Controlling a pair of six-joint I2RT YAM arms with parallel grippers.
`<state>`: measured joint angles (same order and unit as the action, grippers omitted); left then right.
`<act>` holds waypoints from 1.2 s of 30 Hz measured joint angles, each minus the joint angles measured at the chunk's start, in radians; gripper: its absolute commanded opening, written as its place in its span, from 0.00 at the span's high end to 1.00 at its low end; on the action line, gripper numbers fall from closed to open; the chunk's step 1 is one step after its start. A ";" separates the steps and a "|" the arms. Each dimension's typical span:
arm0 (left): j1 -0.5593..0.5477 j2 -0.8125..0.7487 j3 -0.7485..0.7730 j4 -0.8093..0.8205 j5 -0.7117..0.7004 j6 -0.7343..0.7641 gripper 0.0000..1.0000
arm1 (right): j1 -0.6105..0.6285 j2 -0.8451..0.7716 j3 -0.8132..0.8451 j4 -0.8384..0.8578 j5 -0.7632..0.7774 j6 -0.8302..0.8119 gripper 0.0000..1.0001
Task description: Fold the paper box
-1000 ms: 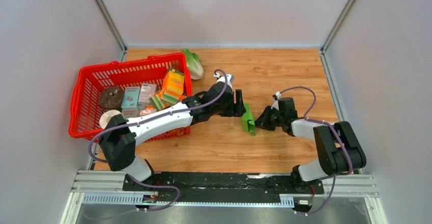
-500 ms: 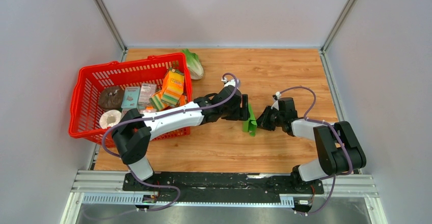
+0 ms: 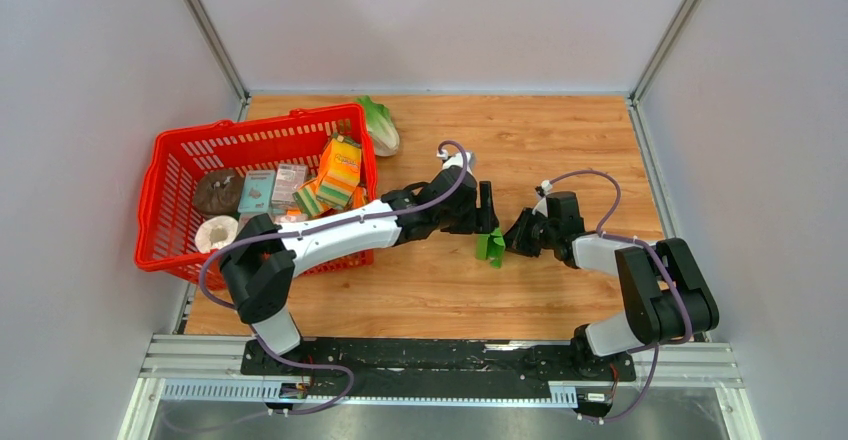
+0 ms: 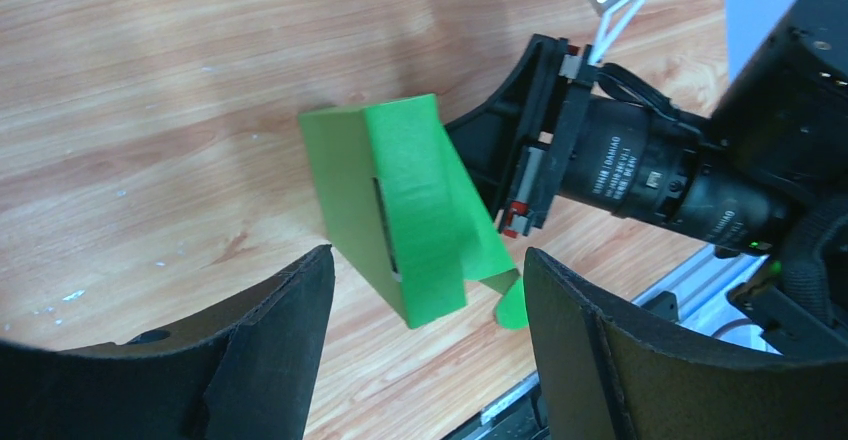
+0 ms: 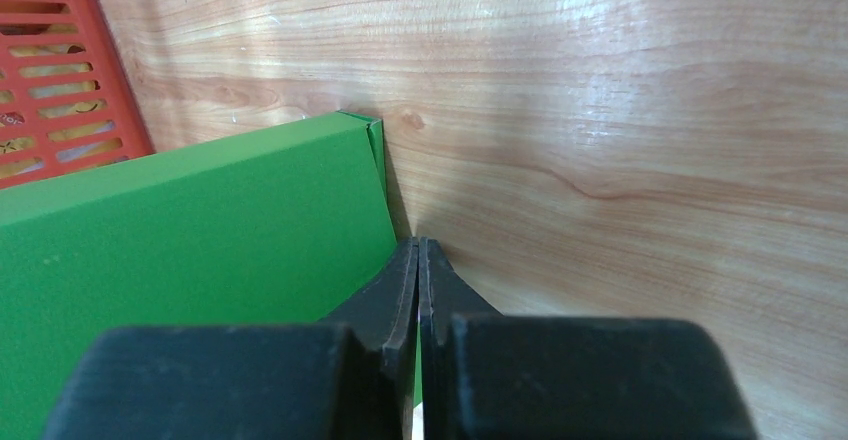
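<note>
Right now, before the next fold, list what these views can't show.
- Top view: the green box is too small to read its flaps.
- Right wrist: the right end effector covers its own pinch, and the left and bottom edges cut the box off.
- Left wrist: the box hides that end effector's fingertips.

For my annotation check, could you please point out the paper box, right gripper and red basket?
paper box (image 4: pixel 415 175), left wrist view, its broad face.
right gripper (image 5: pixel 418 252), right wrist view, between fingertips.
red basket (image 3: pixel 160 200), top view, left wall.

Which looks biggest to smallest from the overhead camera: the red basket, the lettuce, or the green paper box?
1. red basket, clearly largest
2. lettuce
3. paper box, smallest, though seen nearly edge-on
</note>
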<state>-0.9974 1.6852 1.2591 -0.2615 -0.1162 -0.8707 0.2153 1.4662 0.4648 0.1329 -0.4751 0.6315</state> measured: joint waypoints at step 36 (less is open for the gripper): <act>-0.053 0.126 0.098 -0.052 -0.024 -0.036 0.60 | 0.028 -0.031 -0.008 -0.019 0.018 -0.008 0.92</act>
<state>-1.0504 1.8114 1.3567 -0.3138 -0.1402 -0.9066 0.2432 1.4353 0.4564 0.1135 -0.4568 0.6231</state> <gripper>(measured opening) 0.503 0.046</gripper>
